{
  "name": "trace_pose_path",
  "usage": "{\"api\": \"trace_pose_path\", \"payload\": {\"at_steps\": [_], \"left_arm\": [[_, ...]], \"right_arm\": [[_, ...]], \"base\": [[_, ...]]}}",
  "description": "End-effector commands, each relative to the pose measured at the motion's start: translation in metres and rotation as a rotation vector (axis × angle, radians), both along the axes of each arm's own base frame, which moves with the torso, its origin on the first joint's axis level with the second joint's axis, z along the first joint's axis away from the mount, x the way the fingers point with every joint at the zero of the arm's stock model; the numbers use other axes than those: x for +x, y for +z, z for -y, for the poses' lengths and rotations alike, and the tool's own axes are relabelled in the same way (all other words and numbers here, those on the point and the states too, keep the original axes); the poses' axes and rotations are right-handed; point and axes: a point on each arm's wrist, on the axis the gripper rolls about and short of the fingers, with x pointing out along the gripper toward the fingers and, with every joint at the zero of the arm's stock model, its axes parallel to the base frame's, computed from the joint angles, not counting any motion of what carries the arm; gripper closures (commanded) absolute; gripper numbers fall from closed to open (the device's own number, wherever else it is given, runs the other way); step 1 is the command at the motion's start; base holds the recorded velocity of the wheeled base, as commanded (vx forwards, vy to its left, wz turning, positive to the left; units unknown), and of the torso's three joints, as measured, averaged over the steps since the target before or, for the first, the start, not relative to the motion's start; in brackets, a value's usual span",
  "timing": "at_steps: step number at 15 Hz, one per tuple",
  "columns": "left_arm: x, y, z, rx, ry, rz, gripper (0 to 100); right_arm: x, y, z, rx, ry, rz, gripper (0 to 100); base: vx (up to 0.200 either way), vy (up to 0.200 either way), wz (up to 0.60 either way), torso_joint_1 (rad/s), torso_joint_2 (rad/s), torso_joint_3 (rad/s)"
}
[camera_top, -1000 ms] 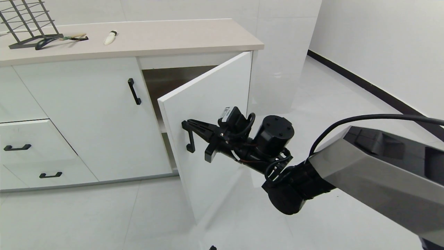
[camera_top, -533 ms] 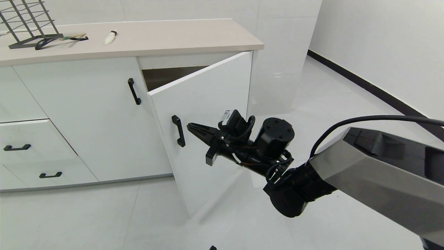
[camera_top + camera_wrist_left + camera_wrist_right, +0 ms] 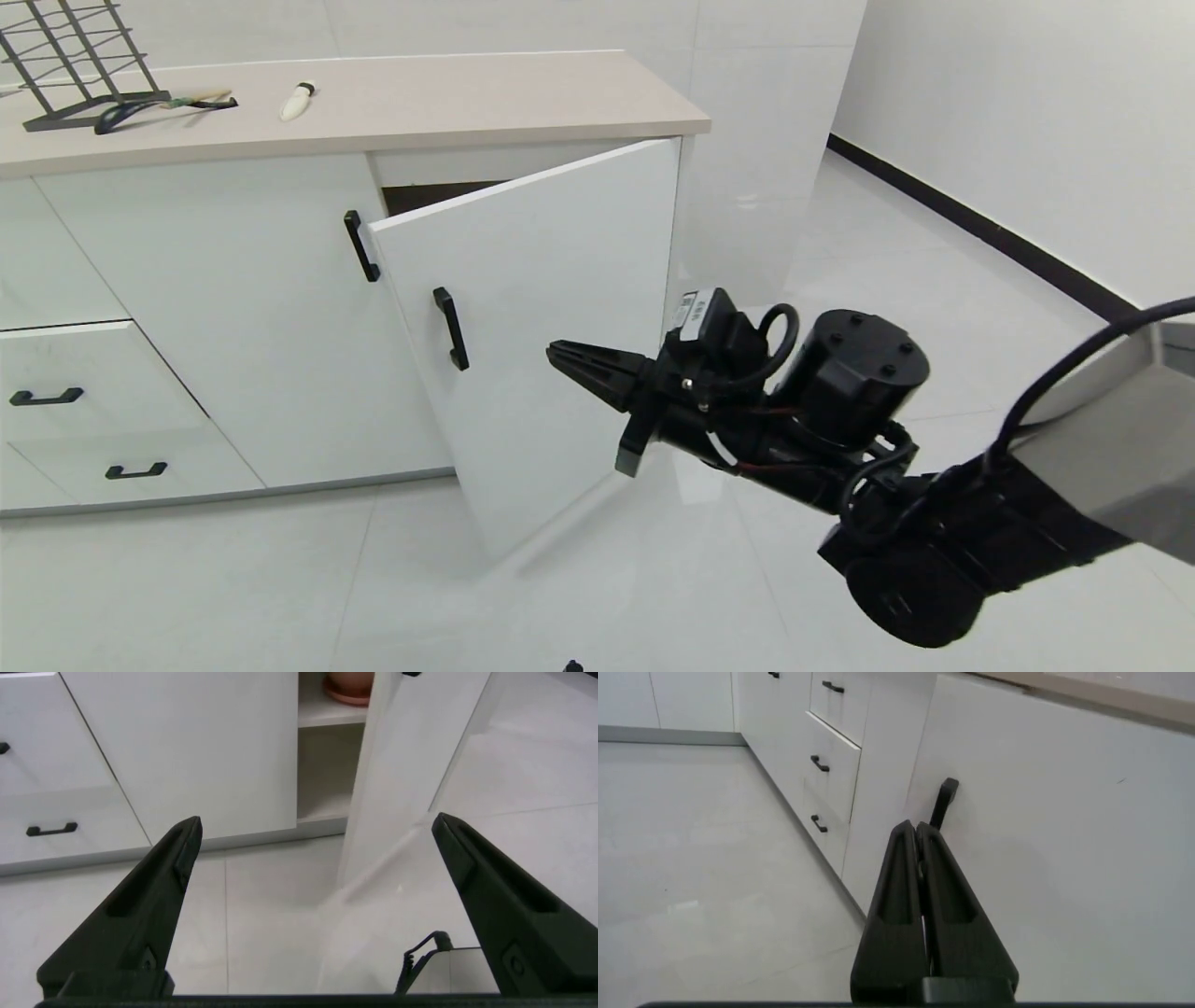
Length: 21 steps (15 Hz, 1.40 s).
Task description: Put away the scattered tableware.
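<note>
Near one handle [image 3: 450, 329] — one right gripper [image 3: 553, 351], closed

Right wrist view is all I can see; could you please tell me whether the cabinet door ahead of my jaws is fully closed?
Observer: No, the cabinet door stands ajar, with a dark gap along its top edge.
Operator: Thank you. Is anything inside?
Observer: A pink dish sits on a shelf inside the cabinet.
Operator: Is any tableware left out?
Observer: A white utensil lies on the countertop, near a wire rack.
</note>
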Motion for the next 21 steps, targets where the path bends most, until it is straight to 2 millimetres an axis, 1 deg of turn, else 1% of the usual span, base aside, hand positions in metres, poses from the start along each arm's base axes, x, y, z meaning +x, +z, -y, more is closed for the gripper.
{"api": "trace_pose_path", "payload": {"at_steps": [1,2,3,4,5,6,7,8,9,11,12,13,14,16,17,18,21], "left_arm": [[0.000,0.000,0.000,0.000,0.000,-0.002,0],[0.000,0.000,0.000,0.000,0.001,-0.002,0],[0.000,0.000,0.000,0.000,0.001,0.000,0],[0.000,0.000,0.000,0.000,0.000,-0.002,0],[0.000,0.000,0.000,0.000,0.000,-0.002,0],[0.000,0.000,0.000,0.000,0.000,-0.002,0],[0.000,0.000,0.000,0.000,0.000,-0.002,0],[0.000,0.000,0.000,0.000,0.001,-0.002,0],[0.000,0.000,0.000,0.000,0.000,-0.002,0],[0.000,0.000,0.000,0.000,0.000,-0.002,0],[0.000,0.000,0.000,0.000,0.000,-0.002,0],[0.000,0.000,0.000,0.000,0.000,-0.002,0],[0.000,0.000,0.000,0.000,0.000,-0.002,0],[0.000,0.000,0.000,0.000,0.000,0.000,0],[0.000,0.000,0.000,0.000,0.000,-0.002,0],[0.000,0.000,0.000,0.000,0.001,-0.002,0],[0.000,0.000,0.000,0.000,-0.002,-0.002,0]], "right_arm": [[-0.023,0.026,0.024,0.025,-0.002,0.029,100],[-0.040,0.036,0.044,0.029,-0.010,0.033,100],[-0.041,0.037,0.045,0.030,-0.010,0.036,100],[-0.066,0.044,0.079,0.024,-0.036,0.033,100],[-0.083,0.047,0.109,0.027,-0.081,0.037,100],[-0.084,0.047,0.111,0.027,-0.084,0.037,100],[-0.113,0.053,0.155,0.051,-0.165,0.069,100],[-0.144,0.053,0.188,0.084,-0.238,0.112,100],[-0.169,0.045,0.215,0.104,-0.327,0.145,100],[-0.211,0.052,0.247,0.188,-0.514,0.290,100],[-0.218,0.053,0.250,0.200,-0.545,0.313,100],[-0.241,0.046,0.257,0.205,-0.643,0.332,100],[-0.254,0.034,0.259,0.184,-0.706,0.314,100],[-0.278,0.005,0.260,0.154,-0.742,0.251,100],[-0.287,-0.013,0.260,0.138,-0.762,0.203,100],[-0.290,-0.028,0.260,0.117,-0.794,0.137,100],[-0.282,-0.051,0.262,0.050,-0.916,-0.094,100]], "base": [[0.000,0.000,0.00,0.000,0.00,0.000],[0.000,0.000,0.00,0.000,0.00,0.000],[0.000,0.000,0.00,0.000,0.00,0.000],[0.000,0.000,0.00,0.000,0.00,0.000],[0.000,0.000,0.00,0.000,0.00,0.000],[0.000,0.000,0.00,0.000,0.00,0.000],[0.000,0.000,0.00,0.000,0.00,0.000],[0.000,0.000,0.00,0.000,0.00,0.000],[0.000,0.000,0.00,0.000,0.00,0.000],[0.000,0.000,0.00,0.000,0.00,0.000],[0.000,0.000,0.00,0.000,0.00,0.000],[0.000,0.000,0.00,0.000,0.00,0.000],[0.000,0.000,0.00,0.000,0.00,0.000],[0.000,0.000,0.00,0.000,0.00,0.000],[0.000,0.000,0.00,0.000,0.00,0.000],[0.000,0.000,0.00,0.000,0.00,0.000],[0.000,0.000,0.00,0.000,0.00,0.000]]}}
